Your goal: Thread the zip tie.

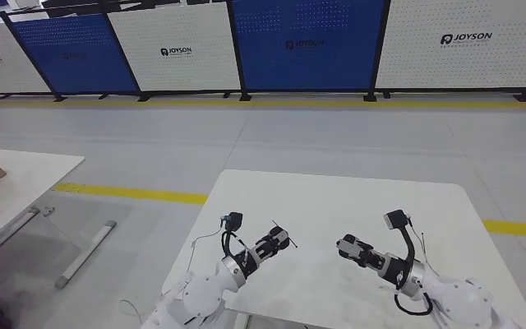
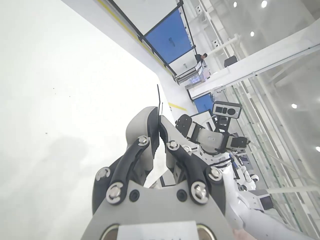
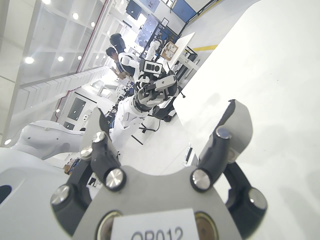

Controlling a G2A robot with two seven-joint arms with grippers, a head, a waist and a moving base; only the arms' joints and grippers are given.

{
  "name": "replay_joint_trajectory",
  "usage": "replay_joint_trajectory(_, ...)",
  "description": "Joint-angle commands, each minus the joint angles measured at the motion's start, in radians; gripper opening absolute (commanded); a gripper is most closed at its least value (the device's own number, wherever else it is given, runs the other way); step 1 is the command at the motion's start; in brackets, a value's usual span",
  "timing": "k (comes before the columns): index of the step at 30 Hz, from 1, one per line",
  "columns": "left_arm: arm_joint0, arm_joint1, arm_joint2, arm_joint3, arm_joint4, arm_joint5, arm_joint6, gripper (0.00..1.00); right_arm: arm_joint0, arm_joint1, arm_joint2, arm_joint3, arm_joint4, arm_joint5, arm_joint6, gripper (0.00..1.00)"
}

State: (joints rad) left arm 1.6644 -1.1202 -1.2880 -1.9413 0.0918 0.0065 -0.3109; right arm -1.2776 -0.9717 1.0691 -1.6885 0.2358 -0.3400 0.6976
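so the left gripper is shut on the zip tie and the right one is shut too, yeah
Not quite: the right gripper has its fingers open and empty, as the right wrist view shows. The left gripper is indeed shut on the zip tie.

Bright, even light on my feeds, round ceiling lamps flaring white, table top washed out by glare, straight lines bowing toward the edges of my wrist views.
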Motion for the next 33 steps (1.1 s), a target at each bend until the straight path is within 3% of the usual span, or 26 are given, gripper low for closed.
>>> replay_joint_trajectory(1,-0.001,0.000,0.001,0.001,0.000,0.000,0.003,0.00,0.000,0.000,0.000,0.000,0.000,0.000,0.000,1.00)
replay_joint_trajectory(6,-0.001,0.000,0.001,0.001,0.000,0.000,0.003,0.00,0.000,0.000,0.000,0.000,0.000,0.000,0.000,1.00)
replay_joint_trajectory(10,-0.026,-0.010,0.021,-0.010,-0.058,0.002,0.064,0.00,0.000,0.000,0.000,0.000,0.000,0.000,0.000,1.00)
replay_joint_trajectory(13,-0.025,-0.013,0.003,-0.086,-0.115,-0.045,0.095,0.00,0.000,0.000,0.000,0.000,0.000,0.000,0.000,1.00)
replay_joint_trajectory(18,0.027,-0.005,-0.079,-0.261,-0.185,-0.042,0.065,0.00,0.000,0.000,0.000,0.000,0.000,0.000,0.000,1.00)
replay_joint_trajectory(22,0.070,-0.002,-0.108,-0.311,-0.199,-0.030,0.051,0.00,0.000,0.000,0.000,0.000,0.000,0.000,0.000,1.00)
replay_joint_trajectory(23,0.073,-0.002,-0.110,-0.306,-0.199,-0.031,0.052,0.00,0.000,0.000,0.000,0.000,0.000,0.000,0.000,1.00)
replay_joint_trajectory(27,0.041,-0.005,-0.079,-0.205,-0.167,0.003,0.061,0.00,0.000,0.000,0.000,0.000,0.000,0.000,0.000,1.00)
replay_joint_trajectory(33,-0.032,-0.018,0.033,-0.020,-0.098,0.027,0.095,0.00,0.000,0.000,0.000,0.000,0.000,0.000,0.000,1.00)
